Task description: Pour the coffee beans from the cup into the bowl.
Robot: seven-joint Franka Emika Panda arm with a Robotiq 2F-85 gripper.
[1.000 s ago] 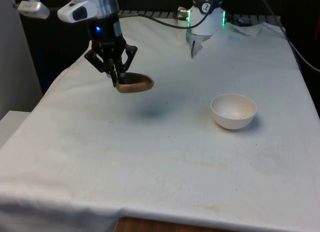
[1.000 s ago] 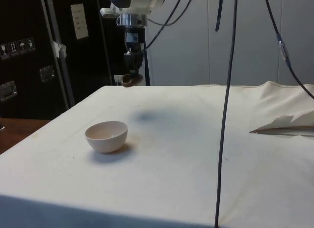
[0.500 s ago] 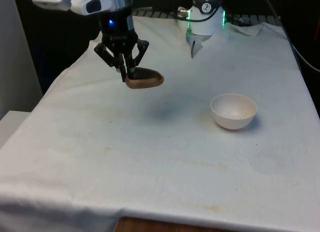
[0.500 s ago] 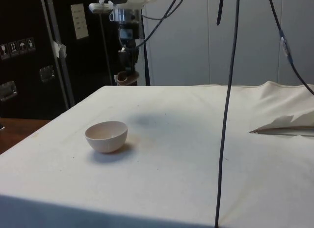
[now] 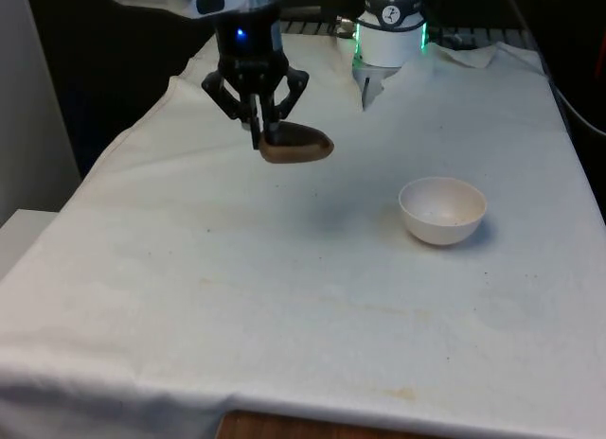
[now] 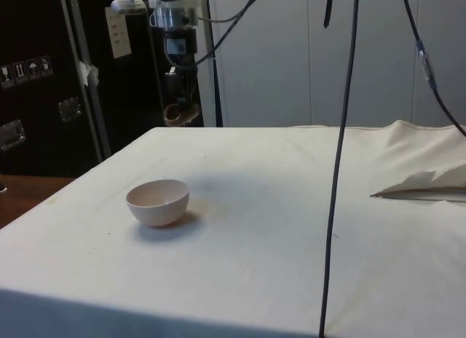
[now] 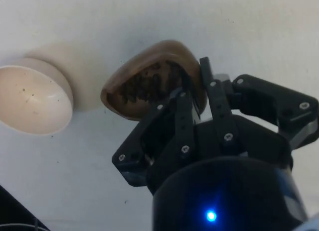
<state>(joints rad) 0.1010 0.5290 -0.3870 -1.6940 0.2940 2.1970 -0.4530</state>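
The claw [image 5: 262, 136] is pinched tight on the rim of the brown cup [image 5: 296, 144], holding it in the air above the white cloth [image 5: 284, 297], dark coffee beans [image 7: 149, 81] heaped inside it! The white bowl [image 5: 442, 210] sits on that cloth, well apart from the cup toward the front view's right, with just a few dark specks inside. Dark cabinets [image 6: 44, 83] stand behind the bowl in the side view.

No legible text on the dark cabinets' labels [image 6: 26, 68].
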